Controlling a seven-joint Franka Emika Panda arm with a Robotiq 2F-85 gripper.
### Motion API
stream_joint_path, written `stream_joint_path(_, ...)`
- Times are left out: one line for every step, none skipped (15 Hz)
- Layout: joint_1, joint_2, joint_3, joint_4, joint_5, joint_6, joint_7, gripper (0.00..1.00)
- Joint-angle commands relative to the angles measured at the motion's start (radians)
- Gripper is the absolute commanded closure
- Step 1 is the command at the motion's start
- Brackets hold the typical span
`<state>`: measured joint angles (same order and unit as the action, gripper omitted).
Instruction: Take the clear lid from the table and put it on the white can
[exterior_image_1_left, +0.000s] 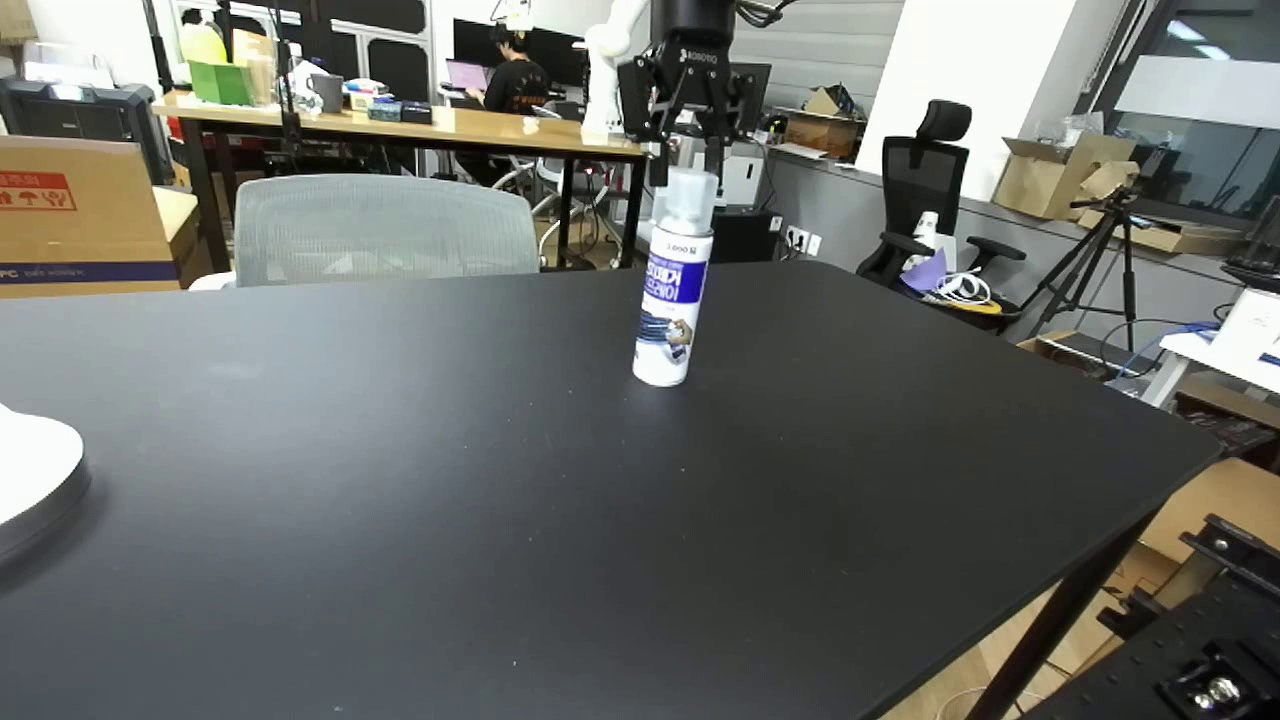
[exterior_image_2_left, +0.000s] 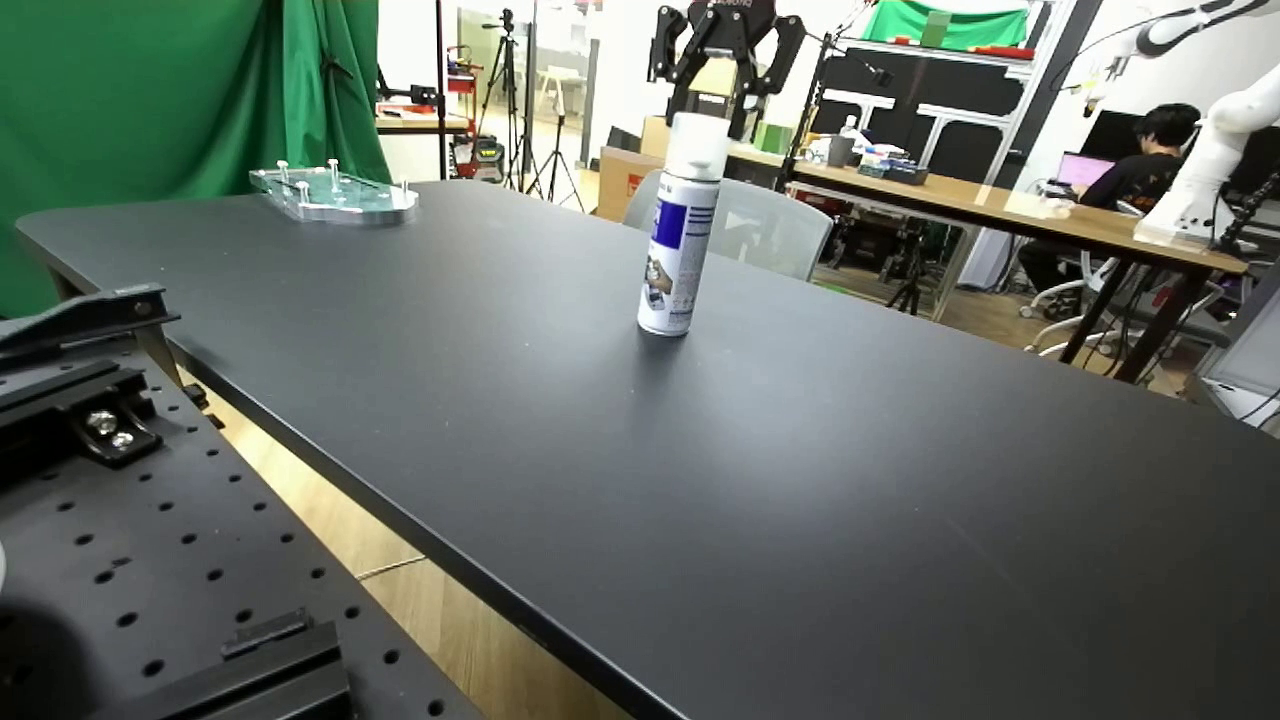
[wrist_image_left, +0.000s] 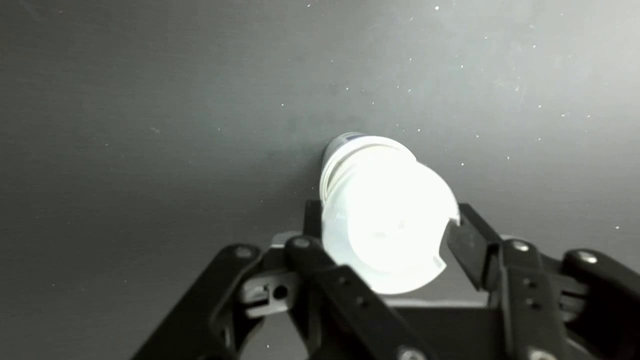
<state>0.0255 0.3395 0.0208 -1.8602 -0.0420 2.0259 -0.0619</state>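
Wrist view: gripper (wrist_image_left: 389, 219), 2 fingers (wrist_image_left: 474, 244) apart astride the clear lid (wrist_image_left: 390, 225), clamping indeterminable. Both exterior views: lid atop white can (exterior_image_1_left: 671, 305), toward far edge of worktop (exterior_image_1_left: 420, 500).

The white can (exterior_image_2_left: 677, 262) stood upright on the black table (exterior_image_2_left: 800, 480), the clear lid (exterior_image_2_left: 698, 147) at its top; whether it was fully seated could not be told. The gripper (exterior_image_2_left: 709, 119) hung over the lid, one finger at its upper edge, the other just beside its wall. Upper left: a translucent slab (exterior_image_2_left: 350, 204) with pegs lay before a green curtain (exterior_image_2_left: 180, 100). Lower left: a perforated board (exterior_image_2_left: 255, 560) flanked the table. Beyond stood a grey chair (exterior_image_2_left: 772, 232)
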Motion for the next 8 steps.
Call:
stream_joint_path(-0.006, -0.009, 0.008, -0.010, 0.018, -0.001, -0.017, 0.60)
stream_joint_path(-0.006, -0.008, 0.008, -0.010, 0.018, -0.002, -0.018, 0.60)
stream_joint_path(-0.006, -0.008, 0.007, -0.009, 0.018, -0.002, -0.018, 0.60)
stream_joint_path(-0.006, -0.008, 0.006, -0.009, 0.018, -0.002, -0.018, 0.60)
stream_joint_path(-0.006, -0.008, 0.006, -0.008, 0.016, -0.004, -0.018, 0.60)
stream_joint_path(-0.006, -0.006, 0.005, -0.006, 0.017, -0.008, -0.014, 0.60)
stream_joint_path(-0.007, -0.004, 0.005, -0.004, 0.019, -0.015, -0.015, 0.10)
stream_joint_path(-0.007, -0.003, 0.005, -0.003, 0.019, -0.019, -0.018, 0.09)
